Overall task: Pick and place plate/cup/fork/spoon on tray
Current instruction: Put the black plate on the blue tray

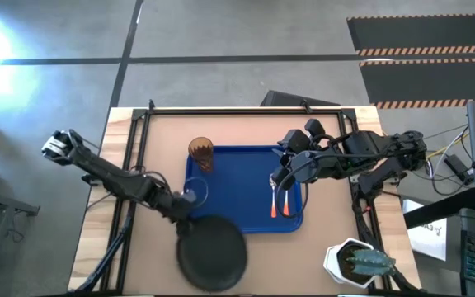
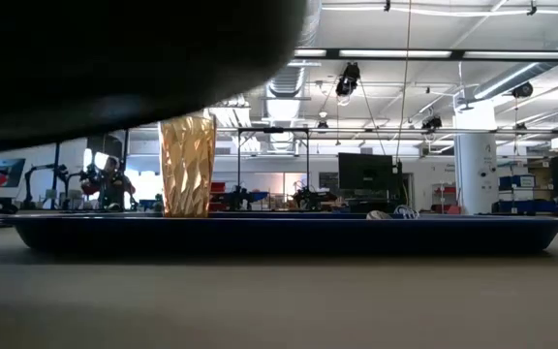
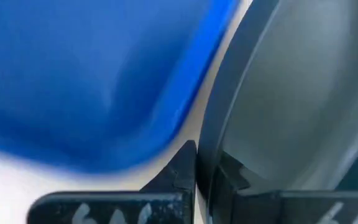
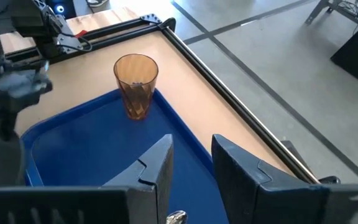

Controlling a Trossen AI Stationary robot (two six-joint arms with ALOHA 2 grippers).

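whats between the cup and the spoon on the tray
Only bare blue tray floor lies between the cup and the spoon, seen in the high view.

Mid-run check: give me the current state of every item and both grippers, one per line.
plate: pinched by its rim, held off the table, in front of the tray.
cup: upright, in the tray's far left corner.
fork: lying flat in the tray.
spoon: lying flat in the tray beside the fork.
tray: flat on the table.
left gripper: shut on the plate's rim.
right gripper: open, above the tray.
plant pot: upright, table's near right corner.
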